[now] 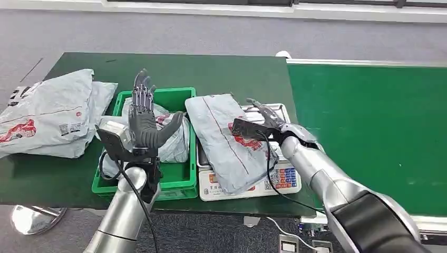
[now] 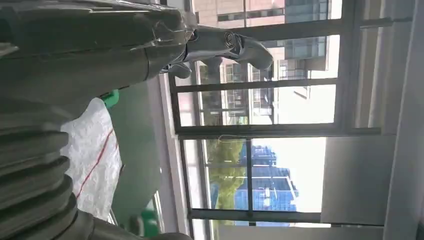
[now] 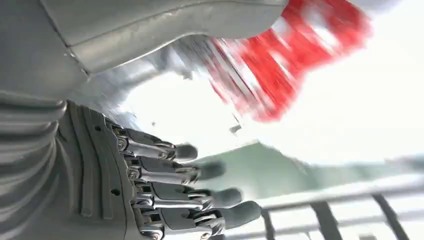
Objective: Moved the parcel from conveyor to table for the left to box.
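Observation:
A grey parcel (image 1: 224, 138) with red print lies across a white scale (image 1: 274, 182), just right of the green box (image 1: 179, 182). My right hand (image 1: 268, 122) lies at the parcel's right edge with its fingers stretched out. In the right wrist view the fingers (image 3: 200, 195) are spread and hold nothing, and the parcel's red print (image 3: 280, 65) is blurred close by. My left hand (image 1: 145, 120) stands upright over the box, fingers spread and empty. Grey parcels (image 1: 171, 139) lie inside the box behind it.
A pile of grey parcels (image 1: 47, 113) lies on the dark green table (image 1: 221, 74) at the left. The green conveyor (image 1: 369, 126) runs along the right, bare. A black cable hangs from each wrist. The table's front edge is close to my body.

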